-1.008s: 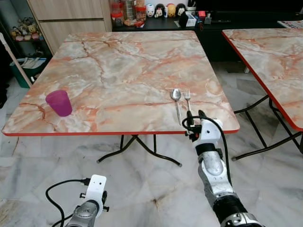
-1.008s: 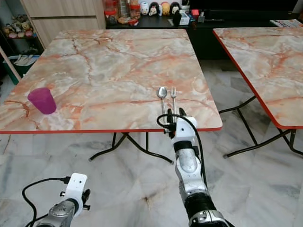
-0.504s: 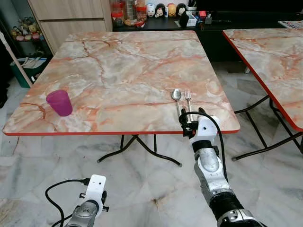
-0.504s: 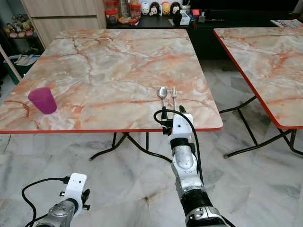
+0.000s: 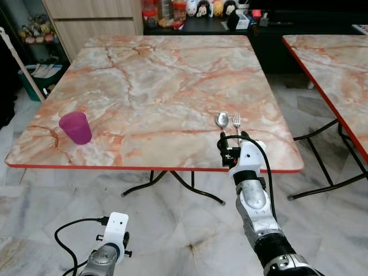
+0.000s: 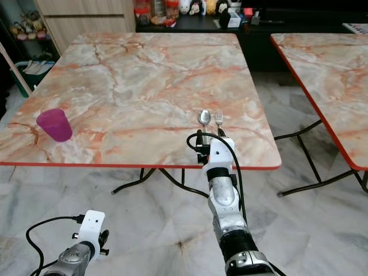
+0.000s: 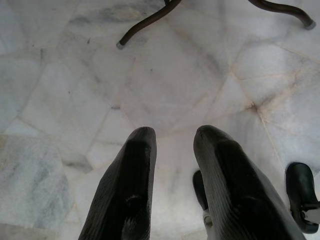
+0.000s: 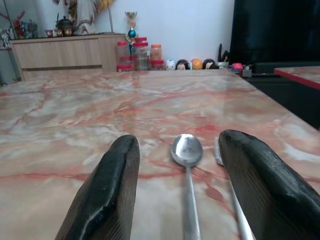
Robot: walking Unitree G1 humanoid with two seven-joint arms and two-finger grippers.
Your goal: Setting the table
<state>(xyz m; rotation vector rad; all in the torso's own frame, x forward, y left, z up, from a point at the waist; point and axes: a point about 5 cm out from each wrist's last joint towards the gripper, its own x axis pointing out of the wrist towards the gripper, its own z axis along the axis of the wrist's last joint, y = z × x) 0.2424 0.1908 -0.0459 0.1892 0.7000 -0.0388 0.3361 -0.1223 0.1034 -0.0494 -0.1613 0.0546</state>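
Observation:
A metal spoon and a fork lie side by side near the front right edge of the marble table. My right gripper hovers at that edge, open. Its fingers straddle the spoon's handle, and the spoon's bowl lies just ahead of them. The fork is partly hidden behind one finger. A purple cup stands upright at the table's front left. My left gripper hangs low over the floor, open and holding nothing.
A second marble table stands to the right across a gap. Black folding legs spread under the near table. Jars and figurines line a dark sideboard behind it. A wooden cabinet stands at the back left.
The camera has drifted, so the whole scene sits a little lower and further right. My right gripper edged left toward the spoon's handle. Spoon, fork and cup lie where they were.

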